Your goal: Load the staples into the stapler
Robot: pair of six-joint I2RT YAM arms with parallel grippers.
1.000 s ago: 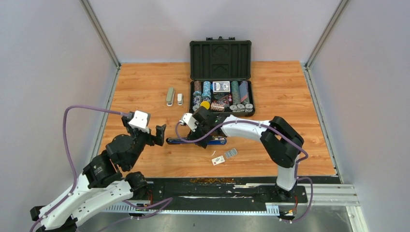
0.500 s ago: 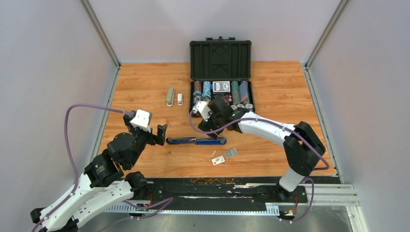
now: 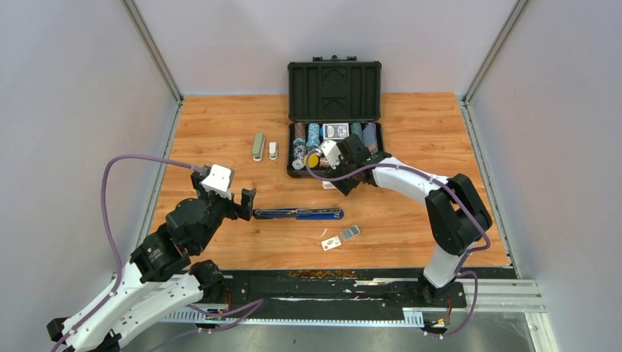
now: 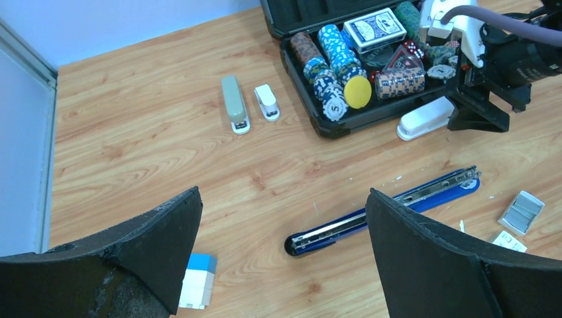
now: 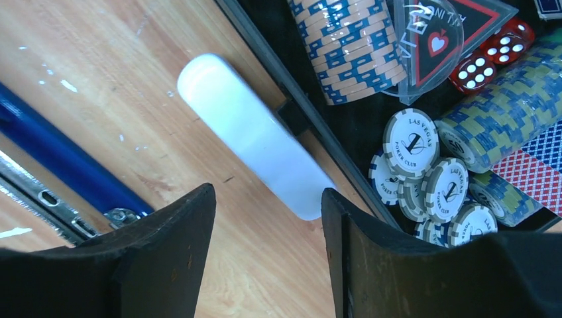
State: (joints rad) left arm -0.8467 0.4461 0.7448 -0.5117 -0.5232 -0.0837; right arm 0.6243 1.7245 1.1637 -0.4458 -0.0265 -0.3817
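The blue stapler lies opened flat on the wooden table, its silver rail facing up; it also shows in the left wrist view and the right wrist view. The staples lie just right of it, near its front, also in the left wrist view. My left gripper is open and empty at the stapler's left end. My right gripper is open and empty, above a white oblong object beside the chip case, behind the stapler's right end.
An open black case of poker chips, cards and dice stands at the back. A grey-olive stapler and a small white stapler lie at the back left. A tiny white box with a red mark lies by the staples. A blue-white block lies near my left gripper.
My right arm has lifted off the blue stapler and swung back and right to the case's front edge. The stapler stays flat. My left gripper has shifted slightly.
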